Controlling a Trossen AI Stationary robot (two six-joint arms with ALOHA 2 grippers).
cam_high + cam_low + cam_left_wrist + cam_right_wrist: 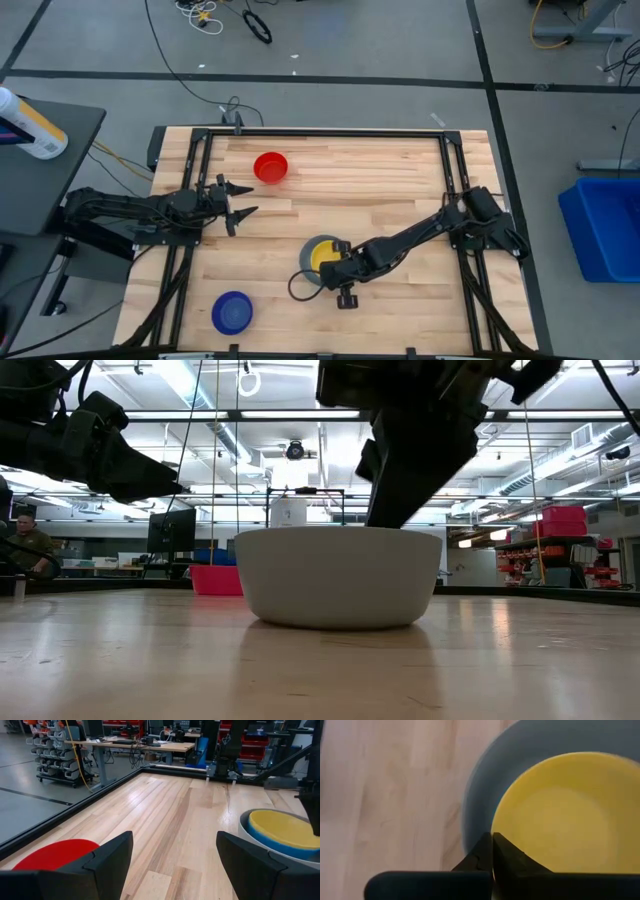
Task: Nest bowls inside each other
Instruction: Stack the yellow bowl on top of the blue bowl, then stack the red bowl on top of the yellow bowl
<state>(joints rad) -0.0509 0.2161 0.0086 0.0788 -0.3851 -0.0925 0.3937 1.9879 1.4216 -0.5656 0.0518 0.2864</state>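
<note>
A yellow bowl (560,815) sits inside a light blue bowl (270,844), and both stand in a larger pale grey bowl (340,575) near the table's middle front. My right gripper (492,841) comes down at the stack's near side and is shut above the yellow bowl. A red bowl (270,167) stands on its base at the far middle-left. A dark blue bowl (232,312) stands near the front left. My left gripper (238,201) waits open at the left, level above the table, between the red bowl and the stack. My right gripper is just above the yellow bowl's rim (496,826) on its near side, its fingers touching each other and holding nothing. The fingers slant steeply down from above. The yellow bowl sits upright in the light blue bowl.
Black frame rails (455,190) run along the table's left, right and far sides. A white bottle (30,125) lies on a dark side table off the left edge. Bare wood lies between the red bowl and the stack.
</note>
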